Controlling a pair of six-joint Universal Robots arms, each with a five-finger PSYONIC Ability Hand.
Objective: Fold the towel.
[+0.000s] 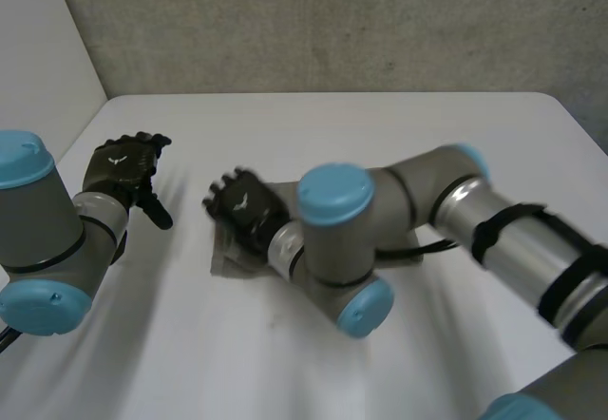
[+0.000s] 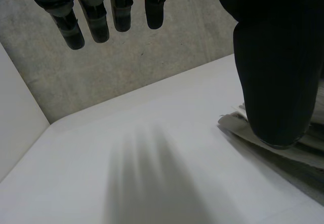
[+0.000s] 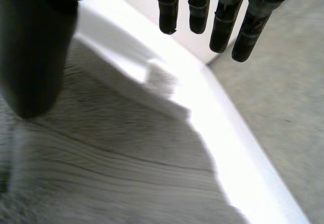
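Note:
The grey towel (image 1: 228,258) lies folded in a small stack near the table's middle, mostly covered by my right arm. My right hand (image 1: 242,206) hovers over the stack's far left part, fingers straight and apart from the thumb, holding nothing. In the right wrist view the ribbed towel (image 3: 126,163) spreads under the palm and the right hand (image 3: 223,24) hangs open above it. My left hand (image 1: 119,165) floats open over bare table, left of the towel. In the left wrist view the left hand (image 2: 273,82) stands beside the towel's layered edge (image 2: 304,150).
The white table (image 1: 313,125) meets a grey concrete wall (image 1: 332,21) at the back and a white side panel (image 1: 38,49) at the left. My right arm's elbow (image 1: 337,249) lies low across the table's middle. Bare table stretches behind the towel and to the right.

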